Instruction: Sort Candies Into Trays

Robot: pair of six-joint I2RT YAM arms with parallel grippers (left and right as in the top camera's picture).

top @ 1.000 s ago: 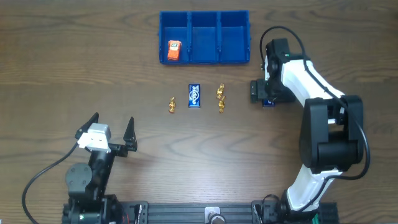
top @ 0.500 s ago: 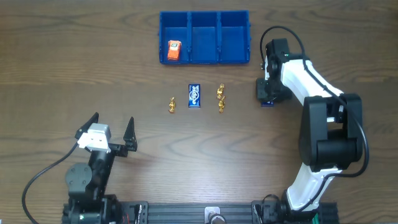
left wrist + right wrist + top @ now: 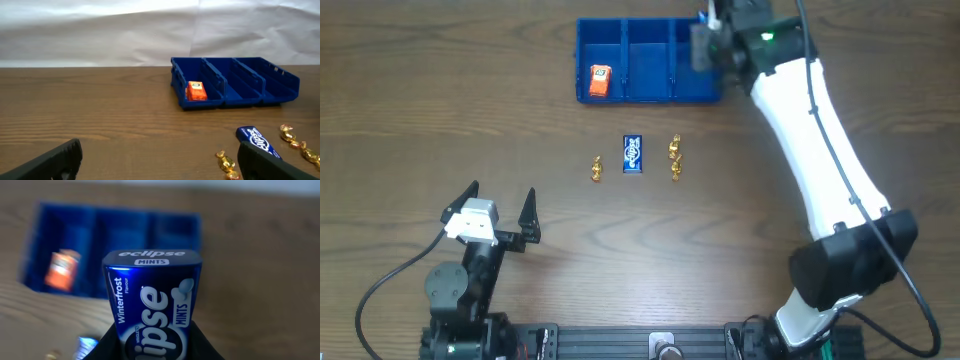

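print | blue box [image 3: 152, 305] | white lettering on top face; front face

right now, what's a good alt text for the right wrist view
The right gripper holds a dark blue candy box upright, close to the camera. Behind it, a blue three-compartment tray sits on the wooden table, with an orange candy in one end compartment.

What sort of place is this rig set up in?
Probably a robot lab test bench: a wood-grain table, a plain white backdrop, a blue three-compartment tray, and candies set out for sorting, with a mint box in the right gripper.
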